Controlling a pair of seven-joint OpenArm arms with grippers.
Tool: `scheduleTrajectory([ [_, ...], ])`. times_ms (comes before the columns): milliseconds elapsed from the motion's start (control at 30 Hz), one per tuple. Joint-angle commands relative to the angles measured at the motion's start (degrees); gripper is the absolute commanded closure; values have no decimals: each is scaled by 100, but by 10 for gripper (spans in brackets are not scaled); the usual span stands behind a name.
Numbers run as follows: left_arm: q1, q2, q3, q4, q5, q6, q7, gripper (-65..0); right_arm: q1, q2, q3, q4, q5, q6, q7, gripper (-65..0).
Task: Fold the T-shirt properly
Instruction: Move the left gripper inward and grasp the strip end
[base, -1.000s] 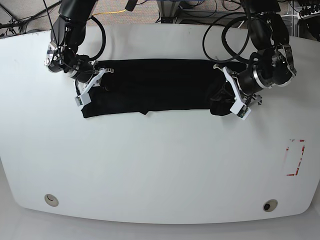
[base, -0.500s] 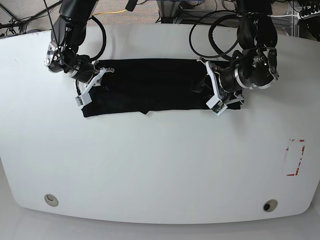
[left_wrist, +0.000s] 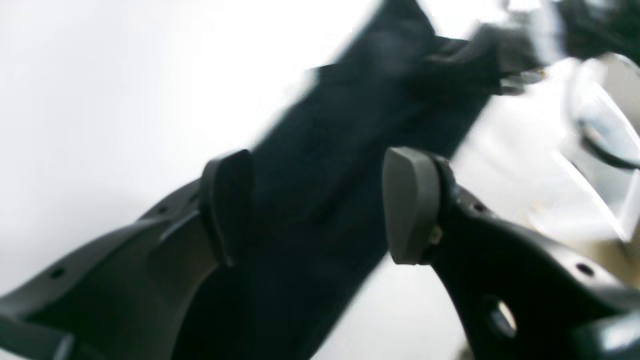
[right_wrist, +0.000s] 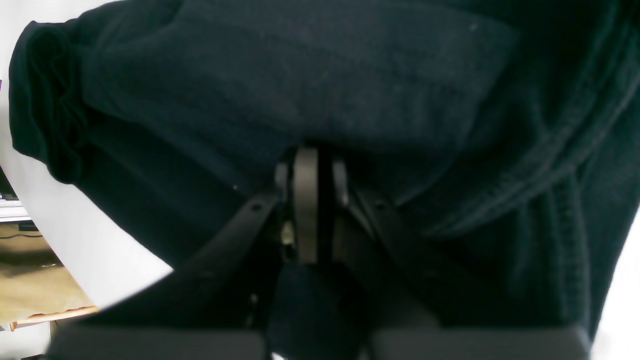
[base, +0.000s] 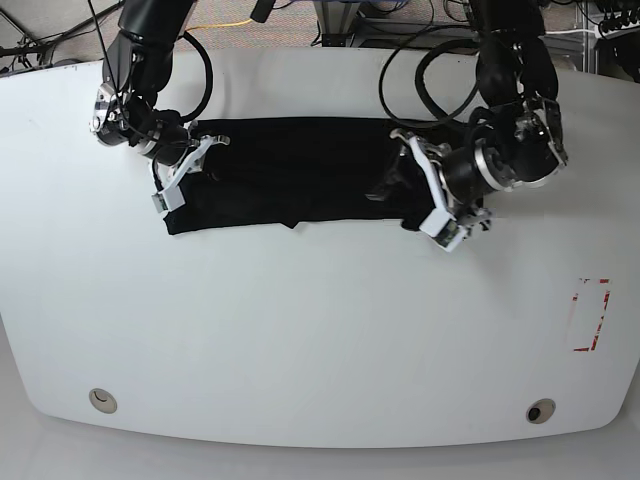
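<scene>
the black t-shirt (base: 295, 180) lay folded into a long strip across the far half of the white counter (base: 320, 330). the right end effector (base: 185, 168) was clamped on the shirt's end, its pads pressed together with cloth bunched over them in the wrist view. the left end effector (base: 425, 190) hung at the other end with its fingers (left_wrist: 410, 205) spread apart, the fabric showing between them, nothing gripped.
</scene>
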Motion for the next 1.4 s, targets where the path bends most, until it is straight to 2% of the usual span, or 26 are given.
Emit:
scheduleTrajectory([
  [0,-50,-321,-354,79,-20,26,-67,-379,18,40,-2,386,-163,-45,-160,-43],
  [67,-15,-559,-521,62,-20,35,-67,-378,18,40,-2,694,-154,-45,-177,-57],
  [100,108,-655,-618,35,-20,26,-75,-374,9,40,-2,879,-128,-45,-230,-94],
  [133,232,-743,-732,26,-37,26,-102,-357,9,40,7,1037,-49,-45,-336,-140],
  [233,416,-946,-1066,-167,-29,9,-242,-274,27,75,147,1371,347,-45,-705,-360],
  [333,425,-1025,-1084,-536,-29,-62,-471,-233,27,57,613,1511,813,-45,-793,-509],
  [433,495,-1025,-1093,-1011,-29,-158,-682,-160,9,127,1149,1397,1349,-45,-1021,-577],
  [533,443,-990,-1084,-1530,-29,-79,-875,-96,220,286,1712,861,1420,-45,-1276,-563],
  [700,451,-875,-1084,-1749,-29,-70,-1148,-90,370,646,2116,-80,1437,-45,-1452,-533],
  [833,486,-858,-1084,-1829,-29,-70,-1183,-90,510,716,2143,-607,1411,-45,-1443,-533],
  [967,504,-875,-1084,-1846,-29,-88,-1192,-90,519,646,2081,-880,1402,-45,-1320,-533],
  [1233,513,-875,-1084,-1846,-20,-70,-1174,-90,502,119,1193,-598,1411,-45,-1241,-522],
  [1367,486,-849,-1084,-2022,112,-70,-1174,-93,440,-242,1132,-97,1402,-45,-1241,-409],
])
